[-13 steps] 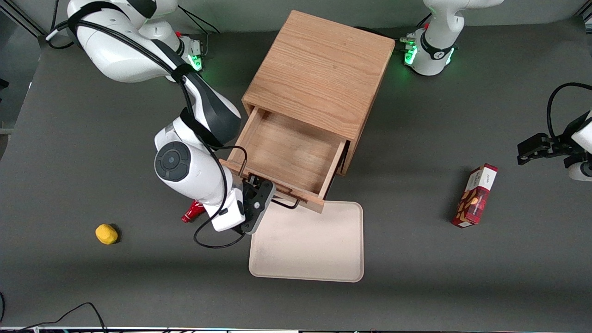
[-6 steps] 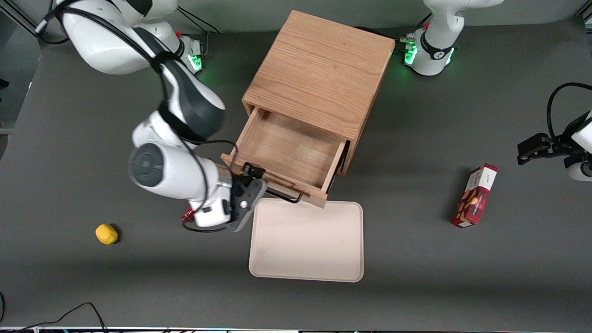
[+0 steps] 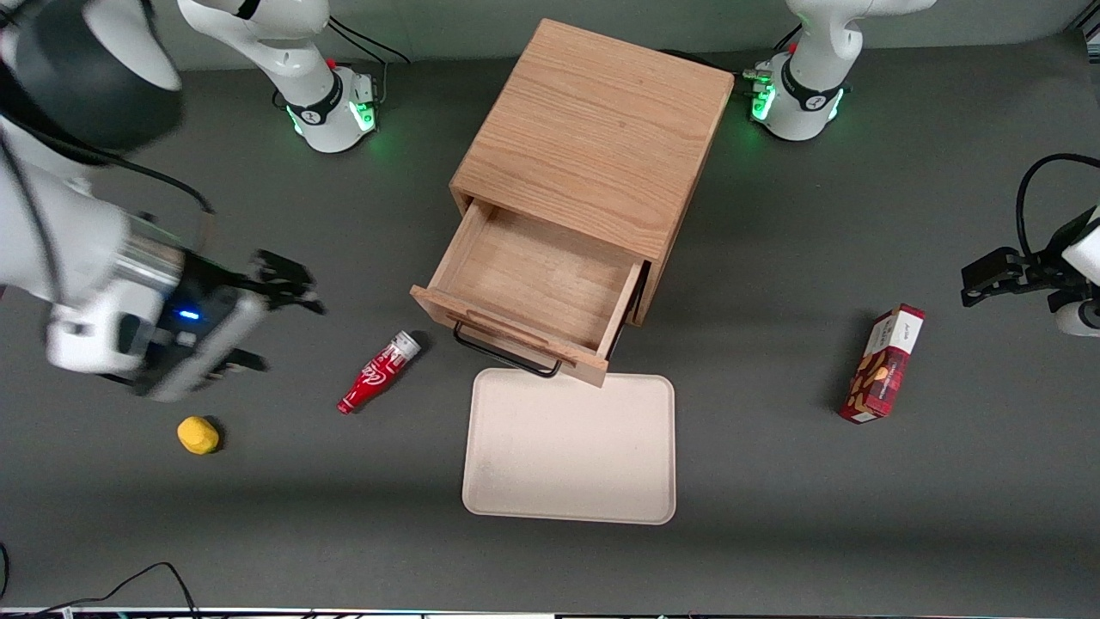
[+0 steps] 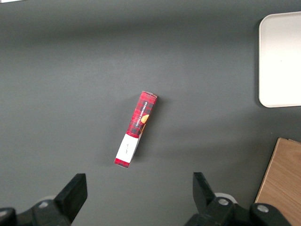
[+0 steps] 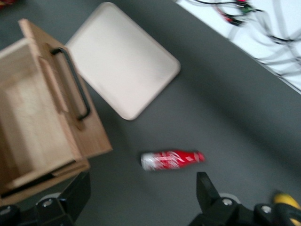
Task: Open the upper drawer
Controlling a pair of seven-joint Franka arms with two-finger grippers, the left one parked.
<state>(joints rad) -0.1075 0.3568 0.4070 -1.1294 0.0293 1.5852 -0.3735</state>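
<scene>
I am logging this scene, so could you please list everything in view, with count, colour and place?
Cabinet: one, light oak, mid-table.
Upper drawer: one, light oak, pulled out, nothing inside, black wire handle.
Tray: one, cream, in front of the drawer, nearer the front camera.
Bottle: one, red, lying flat beside the drawer front.
Yellow object: one, toward the working arm's end.
Box: one, red, toward the parked arm's end.
Gripper: one, black, open, holding nothing, above the table toward the working arm's end, away from the handle.

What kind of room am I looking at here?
Probably a robotics test lab: a robot's open end effector hovers above a dark table with an opened upper drawer and a tray.
</scene>
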